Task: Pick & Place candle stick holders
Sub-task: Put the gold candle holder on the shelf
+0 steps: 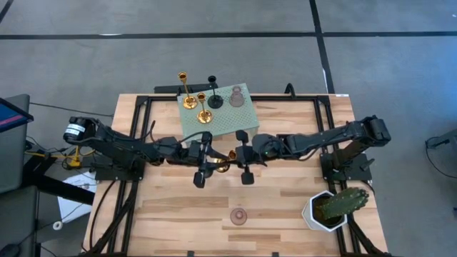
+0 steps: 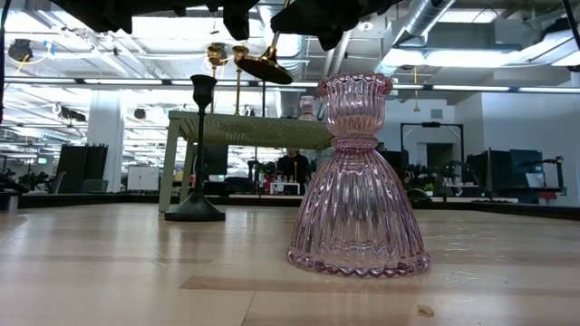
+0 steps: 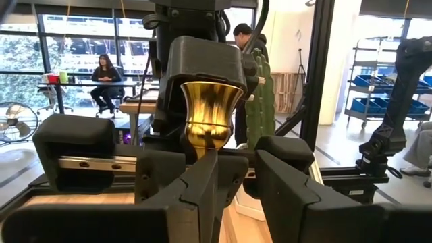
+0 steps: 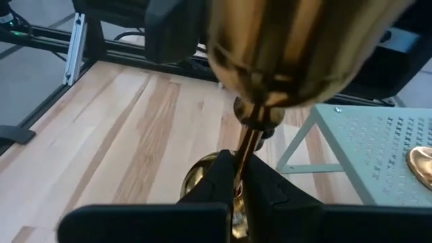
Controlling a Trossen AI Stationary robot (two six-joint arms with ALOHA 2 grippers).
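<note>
A gold candle stick holder hangs in the air over the table's middle, between my two grippers. My left gripper and my right gripper point at each other, and only the right one is shut on it. In the low view its round base tilts below the dark grippers. Two more gold holders, a black one and a pink glass one show at the green perforated platform. Another pink glass holder stands on its wide base on the wood near the front edge. My left gripper is part open by the gold holder's thin stem, just below the cup, with nothing between its two fingers. It comes level from the table's left side. The cup stands up above the fingers, clear of the table. My right gripper pinches the same stem between its two fingers, lower down, between the cup's knob and the base. It comes slanting down from the table's right side, across the stem. The holder is lifted clear and tilted.
A green cactus in a white pot stands at the table's near right corner. The raised platform fills the far middle. The black holder and the big pink one show in the low view. People sit in the room beyond.
</note>
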